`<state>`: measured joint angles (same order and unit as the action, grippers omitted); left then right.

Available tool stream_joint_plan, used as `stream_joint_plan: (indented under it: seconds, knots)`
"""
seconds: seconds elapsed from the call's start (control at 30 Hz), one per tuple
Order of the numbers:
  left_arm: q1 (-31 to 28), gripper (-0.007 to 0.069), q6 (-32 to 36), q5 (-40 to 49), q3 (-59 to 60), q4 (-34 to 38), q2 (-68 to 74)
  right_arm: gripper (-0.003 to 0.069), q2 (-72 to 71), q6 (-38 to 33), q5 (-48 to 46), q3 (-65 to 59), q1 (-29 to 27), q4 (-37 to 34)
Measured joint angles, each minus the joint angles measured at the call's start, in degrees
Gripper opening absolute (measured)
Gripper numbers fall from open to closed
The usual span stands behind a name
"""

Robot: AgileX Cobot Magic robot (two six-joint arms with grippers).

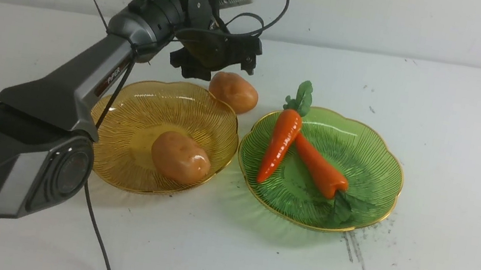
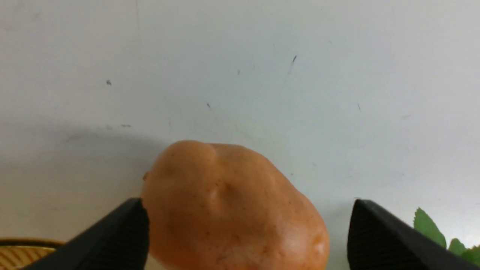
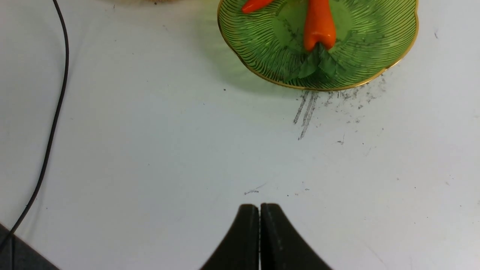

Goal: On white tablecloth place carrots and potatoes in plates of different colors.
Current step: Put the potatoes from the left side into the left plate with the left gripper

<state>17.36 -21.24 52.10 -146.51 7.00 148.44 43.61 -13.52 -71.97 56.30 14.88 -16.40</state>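
One potato (image 1: 180,157) lies in the left plate (image 1: 119,170), another potato (image 1: 233,92) just behind it; both carrots (image 1: 282,141) lie in the right plate (image 1: 376,176) beside it.

The white tablecloth (image 1: 461,141) is plain, with small dark specks on it. Two ribbed plates with gold rims stand side by side on the cloth: the amber-yellow plate (image 1: 119,169) on the left and the green plate (image 1: 374,175) on the right, very close to each other. One potato (image 1: 233,91) lies on the cloth just behind the amber-yellow plate. Grey scuff streaks (image 1: 355,250) mark the cloth at the near edge of the green plate. A thin black cable (image 1: 101,238) runs over the near left part.
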Motion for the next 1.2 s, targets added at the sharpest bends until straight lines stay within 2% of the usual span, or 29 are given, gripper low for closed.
stream_joint_plan:
  seconds: [0.73, 0.87, 1.03, 1.1, 1.2]
  knots:
    - [1.0, 0.0668, 0.1, -3.0, 0.0, -0.8, 2.7, -0.0004, 0.0, -2.3, -0.8, 0.0, 0.0, 0.2]
    - [1.7, 0.0668, 2.7, -4.6, 0.0, -0.5, 3.0, -0.0004, 0.0, -2.4, -0.8, 0.0, 0.0, 0.2]
    - [2.1, 0.0636, 4.7, -5.0, 0.0, -0.2, 3.1, -0.0004, 0.0, -2.4, -0.8, 0.0, 0.0, 0.2]
    - [2.2, 0.0587, 4.9, -5.1, 0.0, -0.1, 3.1, -0.0004, 0.0, -2.4, -0.8, 0.0, 0.0, 0.2]
    - [2.2, 0.0580, 5.0, -5.2, 0.0, -0.1, 3.1, -0.0004, 0.0, -2.4, -0.8, 0.0, 0.0, 0.2]
